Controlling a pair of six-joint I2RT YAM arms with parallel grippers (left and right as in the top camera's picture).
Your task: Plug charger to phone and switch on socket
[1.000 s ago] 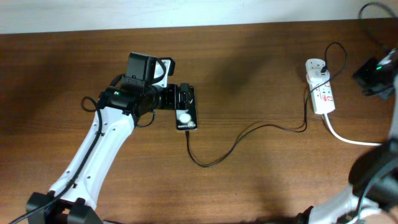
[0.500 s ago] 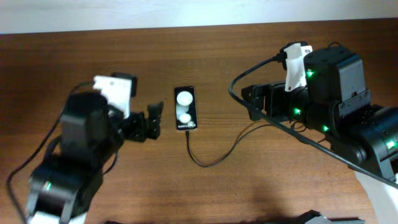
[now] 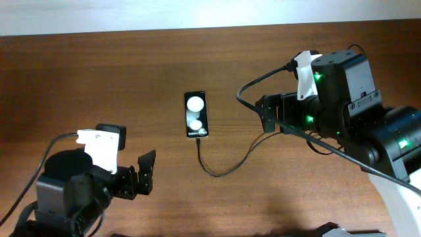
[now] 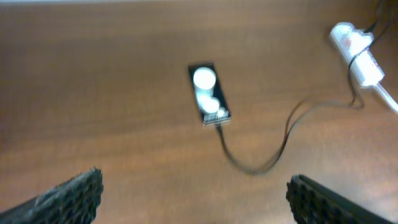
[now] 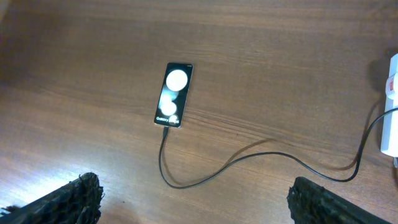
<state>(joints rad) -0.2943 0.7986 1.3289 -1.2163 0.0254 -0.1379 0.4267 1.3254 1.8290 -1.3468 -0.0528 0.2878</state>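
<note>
The phone [image 3: 196, 115] lies flat mid-table, a black slab with two white spots [image 4: 208, 93] [image 5: 173, 94]. The charger [image 3: 223, 172], a thin black cable, meets the phone's near end and loops off to the right [image 4: 252, 169] [image 5: 205, 180]. The white socket [image 4: 354, 43] lies far right; only its edge [image 5: 392, 106] shows in the right wrist view, and my right arm hides it in the overhead view. My left gripper [image 3: 145, 173] [image 4: 196, 194] hangs open at the front left, well short of the phone. My right gripper [image 3: 268, 115] [image 5: 196, 198] is open, right of the phone, above the cable.
The socket's thick white cord [image 4: 388, 99] runs off the right side. The brown wooden table [image 3: 99, 72] has a pale wall behind its far edge. My right arm's body [image 3: 355, 112] fills the right part of the overhead view.
The left gripper has drawn back from beside the phone to the front left. The right arm came in from the far right and now hovers over the socket area. The phone and cable have stayed put.
</note>
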